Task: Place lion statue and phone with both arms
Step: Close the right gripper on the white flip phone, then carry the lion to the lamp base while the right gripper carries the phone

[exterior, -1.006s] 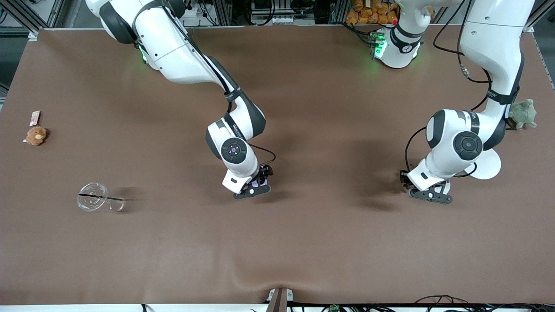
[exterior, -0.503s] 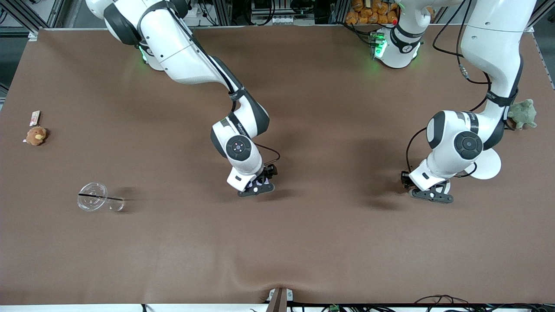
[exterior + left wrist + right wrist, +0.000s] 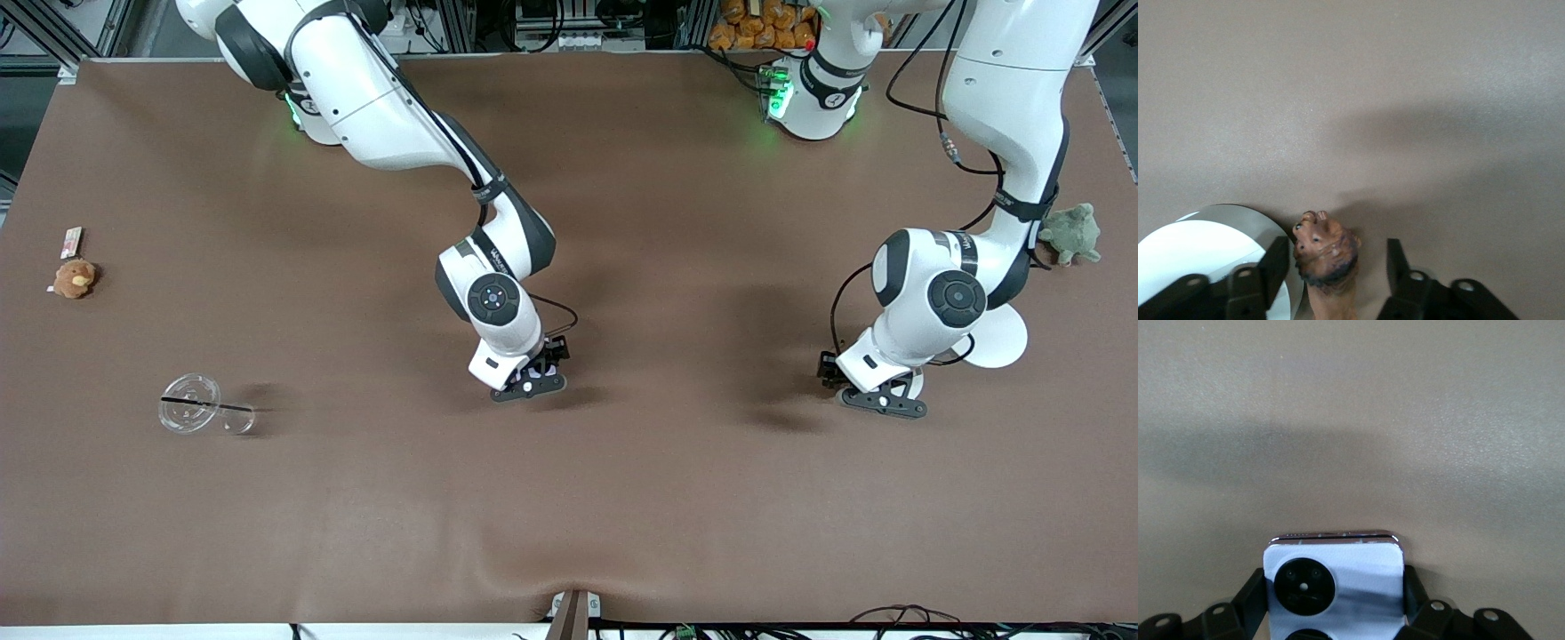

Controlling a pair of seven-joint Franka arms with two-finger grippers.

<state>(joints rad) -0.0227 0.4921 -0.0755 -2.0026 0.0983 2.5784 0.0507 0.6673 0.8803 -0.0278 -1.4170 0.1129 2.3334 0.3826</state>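
Note:
The lion statue (image 3: 1327,253), orange-brown with a darker mane, lies on the brown table between the fingers of my left gripper (image 3: 1336,250). One finger touches its head and the other stands apart from it, so the jaws are open around it. In the front view my left gripper (image 3: 876,396) is low over the table and hides the lion. My right gripper (image 3: 1335,583) is shut on the pale lilac phone (image 3: 1335,583), camera circles up, just above the table. In the front view it (image 3: 529,384) is near the table's middle.
A white round plate (image 3: 1000,338) lies beside the left gripper and also shows in the left wrist view (image 3: 1191,250). A green plush turtle (image 3: 1071,234) sits at the left arm's end. A brown plush toy (image 3: 74,278) and a clear glass are at the right arm's end.
My right gripper has moved a little toward the left arm's end of the table with the phone in it. The left gripper has barely shifted.

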